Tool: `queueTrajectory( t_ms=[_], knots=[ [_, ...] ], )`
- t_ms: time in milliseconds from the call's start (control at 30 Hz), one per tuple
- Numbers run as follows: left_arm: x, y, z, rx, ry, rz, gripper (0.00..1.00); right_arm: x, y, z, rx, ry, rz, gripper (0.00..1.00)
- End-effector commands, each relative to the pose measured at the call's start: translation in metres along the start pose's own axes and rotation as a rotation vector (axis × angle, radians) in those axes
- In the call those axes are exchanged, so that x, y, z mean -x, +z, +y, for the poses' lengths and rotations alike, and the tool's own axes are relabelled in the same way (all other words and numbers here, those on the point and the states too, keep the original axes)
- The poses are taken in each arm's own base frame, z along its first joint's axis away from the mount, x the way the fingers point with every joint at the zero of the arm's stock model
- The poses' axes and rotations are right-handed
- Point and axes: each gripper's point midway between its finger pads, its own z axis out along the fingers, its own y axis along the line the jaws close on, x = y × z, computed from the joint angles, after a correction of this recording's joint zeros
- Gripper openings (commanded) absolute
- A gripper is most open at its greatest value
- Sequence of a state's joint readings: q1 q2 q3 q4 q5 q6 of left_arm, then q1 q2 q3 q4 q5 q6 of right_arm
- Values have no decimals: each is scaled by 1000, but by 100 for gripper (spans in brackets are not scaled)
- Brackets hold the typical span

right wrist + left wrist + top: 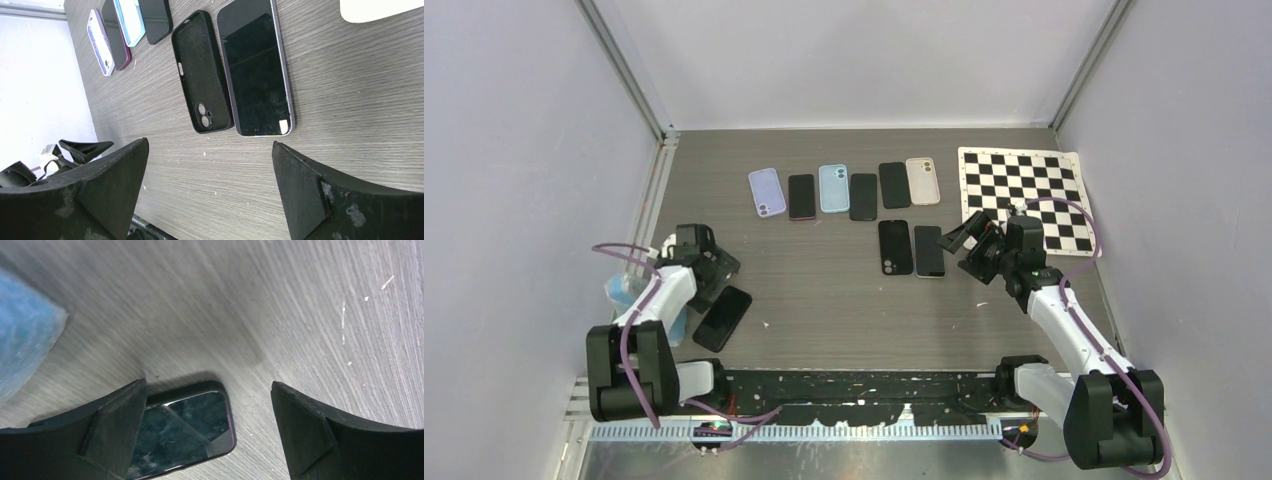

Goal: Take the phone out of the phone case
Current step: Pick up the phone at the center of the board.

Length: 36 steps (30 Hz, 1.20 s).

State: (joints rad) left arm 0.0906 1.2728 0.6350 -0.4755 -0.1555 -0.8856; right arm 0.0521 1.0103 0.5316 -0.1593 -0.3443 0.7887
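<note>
- The glossy black slab phone (192, 422) lies flat, screen up, on the grey wood-grain bench (250, 315), one corner showing between the left fingers (112, 427), which stand wide and empty.
- A light-blue object (22, 347) lies just beside it.
- The right fingers (305, 190) also gape empty, near a matte black case (202, 75).
- Likely stiff, slick and fragile glass: pinch across its long edges, not the faces; any case would flex at corners.

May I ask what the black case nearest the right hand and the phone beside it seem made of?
Black case: likely soft silicone or rubber, matte, with dust clinging inside. Phone: glossy glass front, apparently a metal rim that catches light.
</note>
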Motion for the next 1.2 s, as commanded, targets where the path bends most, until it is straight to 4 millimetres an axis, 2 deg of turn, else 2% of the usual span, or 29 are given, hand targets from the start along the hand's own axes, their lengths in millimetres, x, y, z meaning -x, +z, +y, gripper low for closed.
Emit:
queueTrajectory(
  t_ms=[0, 67, 233, 367, 567, 667, 800, 900, 1067, 1167],
  knots=[
    [3, -7, 14, 24, -88, -58, 97, 12, -3, 18, 59, -11, -27, 100],
    [-14, -9, 13, -2, -108, 9, 95, 12, -3, 17, 59, -8, -29, 100],
    [-72, -12, 10, -69, -172, 210, 91, 11, 3, 15, 64, 17, -22, 100],
    [-98, -21, 5, -94, -133, 227, 90, 6, 7, 13, 71, 35, -6, 100],
    [-96, -27, 16, -12, 70, 139, 94, 3, 8, 11, 82, 36, 0, 100],
    [-111, -23, 18, 5, 157, 190, 96, 3, 9, 10, 80, 33, 0, 100],
    [-143, -19, 3, -49, 198, 295, 95, -1, 12, 11, 85, 20, 35, 99],
    [-153, -21, -8, -69, 221, 315, 94, -3, 9, 19, 92, -4, 57, 97],
    [-127, -33, -5, -19, 383, 232, 99, -4, 3, 27, 57, -74, 32, 97],
    [-126, -38, -1, -6, 471, 216, 100, -11, 7, 30, 62, -74, 48, 98]
  ],
)
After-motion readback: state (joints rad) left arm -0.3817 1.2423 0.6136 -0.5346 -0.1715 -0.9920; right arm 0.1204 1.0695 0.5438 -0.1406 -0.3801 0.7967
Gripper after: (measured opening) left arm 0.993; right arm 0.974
